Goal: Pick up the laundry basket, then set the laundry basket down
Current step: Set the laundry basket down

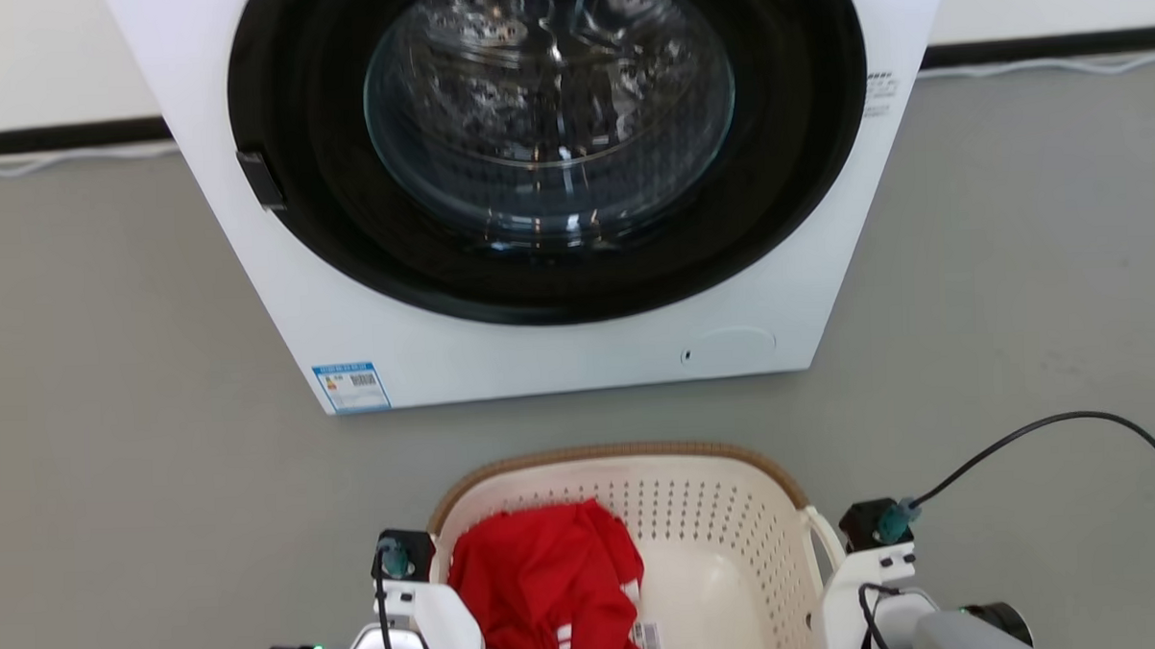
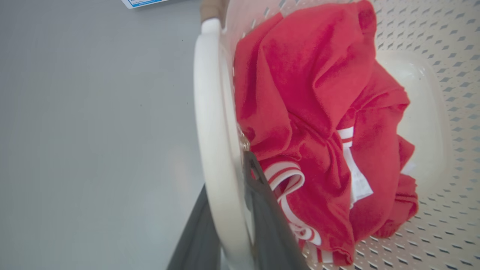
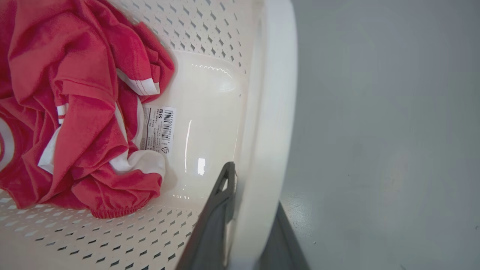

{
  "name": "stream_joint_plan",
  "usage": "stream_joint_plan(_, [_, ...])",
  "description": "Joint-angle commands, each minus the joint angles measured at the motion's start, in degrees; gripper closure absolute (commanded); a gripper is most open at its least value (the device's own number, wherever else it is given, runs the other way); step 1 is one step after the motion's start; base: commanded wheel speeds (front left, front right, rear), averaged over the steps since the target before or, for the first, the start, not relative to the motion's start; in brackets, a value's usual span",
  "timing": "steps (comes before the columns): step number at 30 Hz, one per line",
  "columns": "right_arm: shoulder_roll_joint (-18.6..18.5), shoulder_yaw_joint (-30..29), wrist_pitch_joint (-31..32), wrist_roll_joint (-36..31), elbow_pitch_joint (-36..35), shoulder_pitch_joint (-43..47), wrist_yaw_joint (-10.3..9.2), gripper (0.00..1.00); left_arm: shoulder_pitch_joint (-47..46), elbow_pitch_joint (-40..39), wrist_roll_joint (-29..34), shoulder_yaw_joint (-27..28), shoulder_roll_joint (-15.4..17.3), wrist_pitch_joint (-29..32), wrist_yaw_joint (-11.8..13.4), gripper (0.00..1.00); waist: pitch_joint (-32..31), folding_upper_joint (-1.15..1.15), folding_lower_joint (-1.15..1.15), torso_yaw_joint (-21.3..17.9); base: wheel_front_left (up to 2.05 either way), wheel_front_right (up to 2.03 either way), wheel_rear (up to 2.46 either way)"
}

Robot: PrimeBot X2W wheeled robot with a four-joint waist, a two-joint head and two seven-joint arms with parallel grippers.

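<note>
The laundry basket (image 1: pixel 728 511), cream-white and perforated with a brown woven rim, sits at the bottom centre of the head view, just in front of the washing machine. A crumpled red garment (image 1: pixel 548 575) with white stripes lies in its left half. My left gripper (image 2: pixel 228 176) is shut on the basket's left loop handle (image 2: pixel 210 112), one dark finger outside and one inside. My right gripper (image 3: pixel 255 185) clamps the right loop handle (image 3: pixel 273 93) the same way. I cannot tell whether the basket rests on the floor or hangs just above it.
A large white washing machine (image 1: pixel 559 354) with a round dark-framed glass door (image 1: pixel 551 104) stands close ahead on the grey floor (image 1: pixel 110 427). A black cable (image 1: pixel 1071 418) arcs from my right wrist. A barcode sticker (image 3: pixel 159 129) lies on the basket's bottom.
</note>
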Motion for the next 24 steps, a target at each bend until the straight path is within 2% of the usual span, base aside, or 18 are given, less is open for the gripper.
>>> stream_joint_plan(1, [1.55,1.04,-1.47,0.48,-1.75,-2.49,0.92,1.00,-3.43,-1.08,-0.04,0.58,-0.18,-1.17,0.07,1.00,1.12,0.00,0.00,0.10,0.00,0.00,0.00])
stream_joint_plan(8, [1.55,0.71,-6.04,0.43,-1.61,-6.19,0.92,1.00,-7.31,-0.89,-0.47,1.36,-0.18,-3.34,1.36,1.00,7.03,0.00,0.00,0.42,0.00,0.00,0.00])
stream_joint_plan(24, [1.55,-0.63,-17.33,-0.13,0.51,-17.01,0.92,1.00,-19.74,1.61,0.46,3.06,0.20,-10.40,3.29,1.00,26.65,0.00,0.00,1.34,0.00,0.00,0.00])
